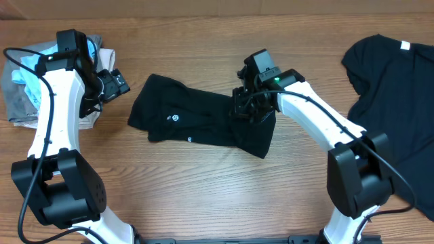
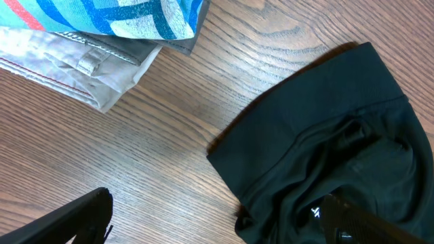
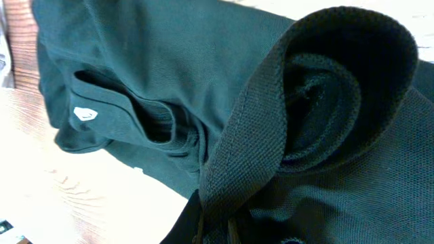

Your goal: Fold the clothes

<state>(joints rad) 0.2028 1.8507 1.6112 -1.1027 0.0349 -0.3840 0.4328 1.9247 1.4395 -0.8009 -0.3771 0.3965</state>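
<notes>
The black shorts (image 1: 196, 118) are lying in the middle of the table (image 1: 203, 203). The right tool (image 1: 244, 105) is squeezing their right end tight, likely to fold it over. The left tool (image 1: 121, 84) is hanging wide open, holding nothing, beside their left edge.

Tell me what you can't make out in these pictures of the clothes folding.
1. Overhead: the right hand has dark fingers that merge with the black garment. Fabric fills its wrist view, so its grip is unclear.
2. Overhead: the black shirt is cut off by the right edge.
3. Overhead: the folded pile is partly hidden by the left arm.
4. Overhead: the garment's logo is too small to read.
</notes>
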